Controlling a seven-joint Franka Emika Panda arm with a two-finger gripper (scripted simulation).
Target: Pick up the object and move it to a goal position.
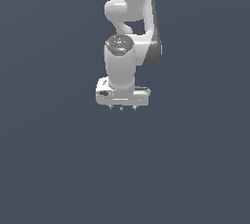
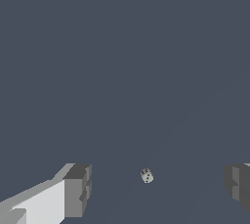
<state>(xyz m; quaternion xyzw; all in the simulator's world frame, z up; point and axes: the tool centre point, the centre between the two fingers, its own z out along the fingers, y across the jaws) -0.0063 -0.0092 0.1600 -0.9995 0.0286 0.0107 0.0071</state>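
In the wrist view a small pale, speckled object [image 2: 147, 175] lies on the dark floor, close to and between my two grey fingertips [image 2: 78, 191]. My gripper [image 2: 156, 189] is open wide with nothing held. In the exterior view the white arm hangs over the scene with the gripper [image 1: 121, 106] pointing down, its fingers barely showing under the hand. The object is a small speck between the fingers in that view.
A plain dark grey-blue surface [image 1: 58, 169] fills both views around the arm.
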